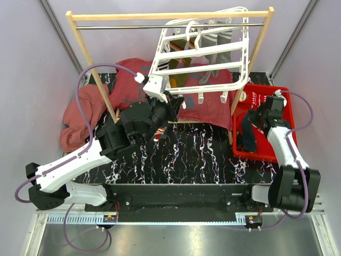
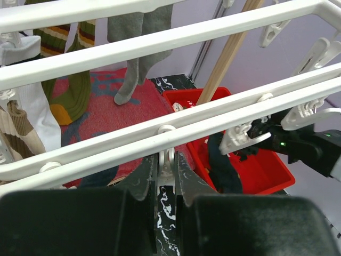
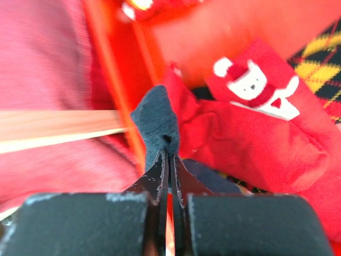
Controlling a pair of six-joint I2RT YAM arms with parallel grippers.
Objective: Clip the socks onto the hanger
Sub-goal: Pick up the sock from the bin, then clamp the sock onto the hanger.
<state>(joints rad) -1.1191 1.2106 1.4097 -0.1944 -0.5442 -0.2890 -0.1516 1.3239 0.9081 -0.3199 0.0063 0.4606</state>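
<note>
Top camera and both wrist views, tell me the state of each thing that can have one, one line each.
left gripper, shut on a hanger clip.
right gripper, shut on the navy sock, over the red bin.
hanger, hooked on the rail, tilted, several socks clipped on.
grey sock, clipped, dangling.
red bin, holding more socks.

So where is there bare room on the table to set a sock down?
Bare marble tabletop lies between the left arm and the red bin, nearer than the red cloth. Crowded: under the hanger and inside the bin.
</note>
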